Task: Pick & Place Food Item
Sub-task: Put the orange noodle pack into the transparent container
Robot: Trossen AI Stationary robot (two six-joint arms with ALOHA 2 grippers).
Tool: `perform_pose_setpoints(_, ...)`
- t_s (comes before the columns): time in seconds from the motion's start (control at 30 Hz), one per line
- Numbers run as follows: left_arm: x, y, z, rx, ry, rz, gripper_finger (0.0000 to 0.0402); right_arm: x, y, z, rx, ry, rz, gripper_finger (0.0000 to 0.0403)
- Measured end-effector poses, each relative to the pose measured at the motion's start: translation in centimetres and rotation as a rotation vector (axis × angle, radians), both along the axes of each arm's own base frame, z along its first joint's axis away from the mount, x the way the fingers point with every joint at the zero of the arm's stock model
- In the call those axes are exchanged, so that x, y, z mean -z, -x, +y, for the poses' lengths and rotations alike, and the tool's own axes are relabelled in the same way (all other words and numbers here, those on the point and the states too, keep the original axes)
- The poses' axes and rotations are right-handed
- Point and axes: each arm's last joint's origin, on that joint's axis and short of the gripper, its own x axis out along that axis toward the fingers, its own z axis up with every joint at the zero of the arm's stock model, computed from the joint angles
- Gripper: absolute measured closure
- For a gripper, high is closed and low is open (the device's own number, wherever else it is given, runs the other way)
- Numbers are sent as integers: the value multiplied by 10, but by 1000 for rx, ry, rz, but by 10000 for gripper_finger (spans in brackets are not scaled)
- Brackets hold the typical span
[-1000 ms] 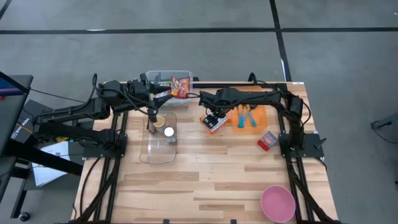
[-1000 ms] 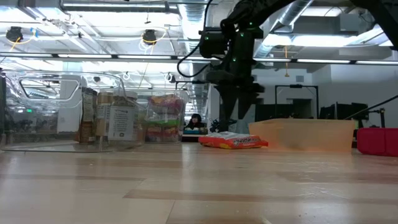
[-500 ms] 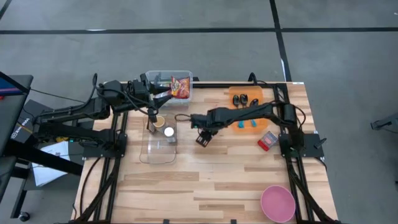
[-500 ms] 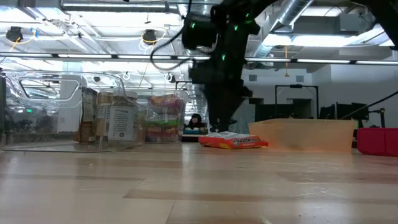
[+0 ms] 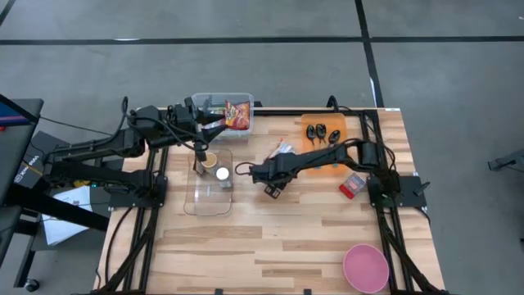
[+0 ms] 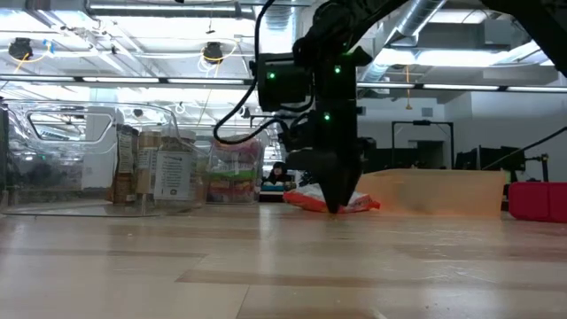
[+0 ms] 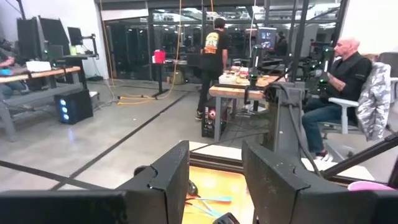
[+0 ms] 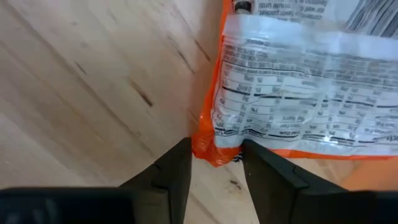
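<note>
Orange foil packet (image 8: 298,93), printed label side up, lies flat on the wooden table (image 5: 278,229) near its middle, between the clear tray (image 5: 209,197) and the orange board (image 5: 327,143). Right arm stretched low from its base at the table's right edge, reaching toward the centre, wrist bent so the right gripper (image 5: 273,190) points down at the tabletop. In the right wrist view the two dark fingers (image 8: 171,171) straddle one corner of the packet, jaws narrowed on that crimped corner; the corner sits between them and looks touched on both sides. Low view: gripper tip (image 6: 335,202) down at table level, packet (image 6: 359,203) showing just behind it, resting on the wood, not lifted.

Left arm reaches from the table's left side toward the far edge, left gripper (image 5: 214,123) held up beside the clear bin (image 5: 221,100) that holds a red snack bag (image 5: 238,113). Left wrist view looks out level into the room; its fingers (image 7: 168,180) stand partly apart, nothing between them.

Two small jars (image 5: 216,167) stand on the clear tray. Pink bowl (image 5: 365,267) at the near right corner. Small red box (image 5: 352,185) beside the right arm's base.
</note>
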Motion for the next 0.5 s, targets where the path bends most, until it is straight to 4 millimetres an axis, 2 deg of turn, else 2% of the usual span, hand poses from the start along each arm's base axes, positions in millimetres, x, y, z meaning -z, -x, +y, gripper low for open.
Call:
perform_pose_setpoints(0.3,-1,0,0,3,39,-21,259,4,-1,11,-41,116,6,278)
perform_pose_setpoints(0.5,-1,0,-2,13,46,-23,259,4,-2,10,-54,136,1,341)
